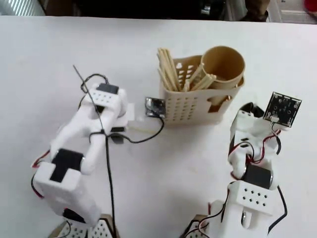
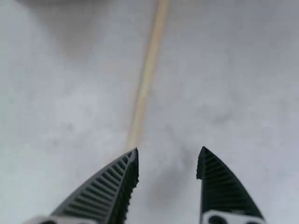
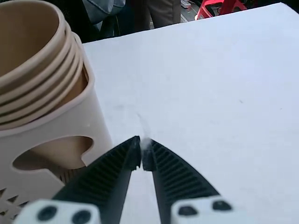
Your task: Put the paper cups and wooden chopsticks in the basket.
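**Left jaws open over a loose chopstick, right jaws closed beside the basket**

The left arm (image 1: 94, 119) stretches from the near left edge of the table (image 1: 148, 44) toward the basket (image 1: 190, 106), with its wrist bent down so the gripper faces the tabletop. In the left wrist view the left gripper (image 2: 169, 149) hangs low over the white surface with its jaws spread apart and nothing between them. One wooden chopstick (image 2: 147, 74) lies flat on the table. Its near end sits at the tip of one finger (image 2: 117, 182) and the rest runs straight away from the gripper. Whether that fingertip touches the stick cannot be told.

The right arm (image 1: 252, 148) is folded on the near right side, its wrist raised just beside the basket's right end. The right gripper (image 3: 143, 141) has its jaws closed tip to tip. A small pale sliver shows at the tips, too blurred to name.

The stack of paper cups (image 1: 224, 63) stands in the right part of the basket, leaning slightly. A bundle of chopsticks (image 1: 171, 69) stands upright in the left part. A few more sticks lean across toward the cups.

In the high view the left arm's fingers are tucked under its wrist and hard to make out. The far end of the loose chopstick is cut off in the left wrist view. The right wrist view cuts off part of the cups (image 3: 32, 60) and of the basket wall.
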Robot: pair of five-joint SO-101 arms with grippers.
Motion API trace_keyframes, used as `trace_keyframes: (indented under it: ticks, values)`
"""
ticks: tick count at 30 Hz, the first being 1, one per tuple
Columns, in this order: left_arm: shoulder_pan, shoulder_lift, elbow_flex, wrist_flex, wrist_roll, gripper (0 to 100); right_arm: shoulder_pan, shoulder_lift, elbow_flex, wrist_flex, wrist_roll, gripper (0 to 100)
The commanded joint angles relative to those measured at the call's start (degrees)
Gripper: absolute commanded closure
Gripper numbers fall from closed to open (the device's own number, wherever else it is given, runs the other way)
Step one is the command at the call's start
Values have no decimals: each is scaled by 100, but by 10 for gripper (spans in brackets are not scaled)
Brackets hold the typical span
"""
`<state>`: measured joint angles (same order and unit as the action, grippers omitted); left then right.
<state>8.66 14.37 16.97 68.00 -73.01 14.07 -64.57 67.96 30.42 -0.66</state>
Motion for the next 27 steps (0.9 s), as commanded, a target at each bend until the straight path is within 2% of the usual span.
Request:
trace_keyframes:
  ticks: [1,13,22,24,27]
  values:
    - [4,224,-273,18,-88,791,-4,-48,-44,-119,62,981]
    - [40,321,-308,563,-132,794,-4,-48,-44,-119,62,981]
    - [242,259,-325,2400,-141,950,-4,-57,-53,-119,62,981]
    - [233,101,-334,2488,-123,956,-4,-57,-53,-119,62,981]
    - [127,-356,-316,2101,-53,954,-4,-66,-53,-119,62,981]
